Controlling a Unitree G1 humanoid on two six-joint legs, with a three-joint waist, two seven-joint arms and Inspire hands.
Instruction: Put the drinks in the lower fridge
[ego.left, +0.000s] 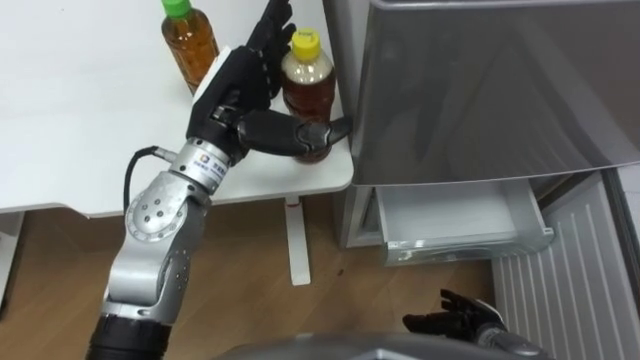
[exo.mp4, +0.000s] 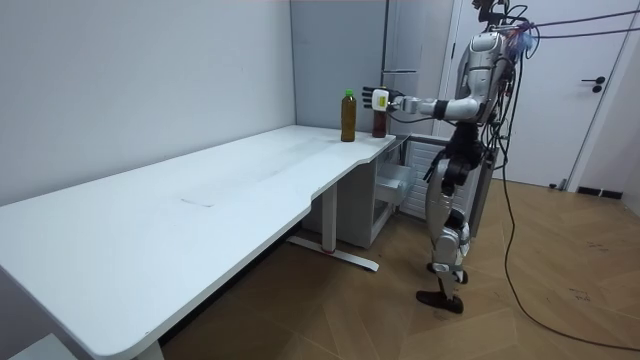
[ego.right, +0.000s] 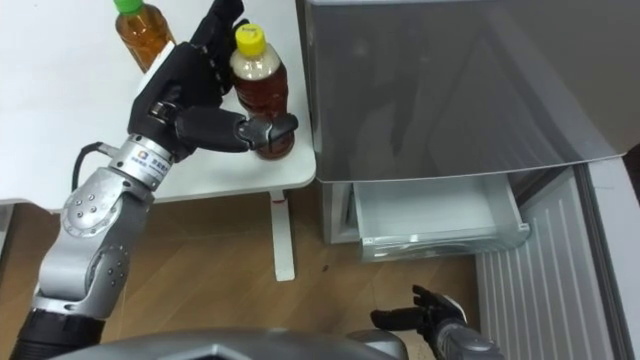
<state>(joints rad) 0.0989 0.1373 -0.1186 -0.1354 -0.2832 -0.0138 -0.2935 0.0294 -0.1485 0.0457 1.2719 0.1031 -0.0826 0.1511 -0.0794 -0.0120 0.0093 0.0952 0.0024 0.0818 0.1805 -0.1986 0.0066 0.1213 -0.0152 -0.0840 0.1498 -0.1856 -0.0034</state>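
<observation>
At table (ego.left: 80, 130) corner, left hand (ego.left: 235, 85) is open around yellow-capped bottle (ego.left: 310, 92).

Office-like test room: long white desk (exo.mp4: 200, 205), bare grey walls (exo.mp4: 130, 80), wood-plank floor (exo.mp4: 560, 320), white door (exo.mp4: 610, 100), grey fridge (ego.left: 480, 90) beside the desk.
</observation>
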